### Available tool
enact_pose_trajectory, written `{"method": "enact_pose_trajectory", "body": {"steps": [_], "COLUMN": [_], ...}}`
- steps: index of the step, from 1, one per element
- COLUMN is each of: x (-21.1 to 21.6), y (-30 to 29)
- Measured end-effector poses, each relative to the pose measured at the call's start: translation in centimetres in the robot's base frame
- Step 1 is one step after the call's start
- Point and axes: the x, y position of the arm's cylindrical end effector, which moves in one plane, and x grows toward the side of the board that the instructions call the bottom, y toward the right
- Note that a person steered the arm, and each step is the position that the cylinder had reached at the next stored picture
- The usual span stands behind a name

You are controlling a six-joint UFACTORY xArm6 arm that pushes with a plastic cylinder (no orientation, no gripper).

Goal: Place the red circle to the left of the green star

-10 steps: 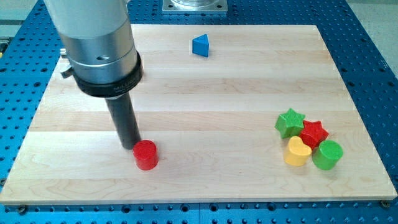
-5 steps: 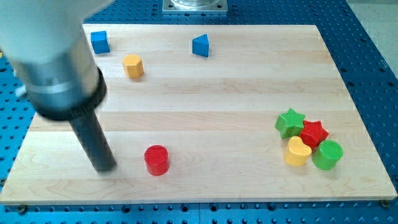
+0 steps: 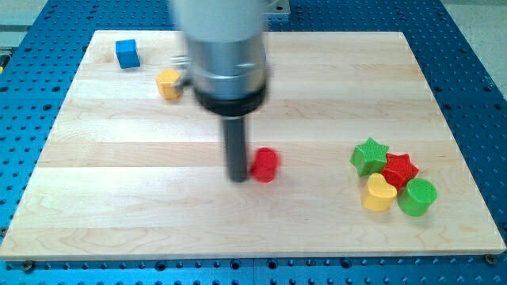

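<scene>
The red circle (image 3: 265, 165) sits near the board's middle, blurred by motion. My tip (image 3: 238, 177) touches its left side. The green star (image 3: 369, 155) lies at the view's right, well to the right of the red circle. It heads a tight cluster with a red star (image 3: 400, 169), a yellow heart (image 3: 379, 193) and a green circle (image 3: 417, 197).
A blue cube (image 3: 126, 53) lies at the top left corner. A yellow hexagon (image 3: 168, 83) lies right of it, beside the arm's body. The arm's body hides the board's top middle. The wooden board (image 3: 79, 222) has blue perforated table around it.
My tip swung from the red circle's left, at the lower left, to the board's middle. The red circle slid right and up with it, toward the green star. The blue triangle is now hidden.
</scene>
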Motion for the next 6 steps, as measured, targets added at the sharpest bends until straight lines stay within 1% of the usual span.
{"method": "enact_pose_trajectory", "body": {"steps": [1,2,3,4,5,6], "x": [0.3,0.1,0.0,-1.3,-2.9,-5.6], "y": [5.0,3.9,7.6,7.5,2.0,-8.2]}}
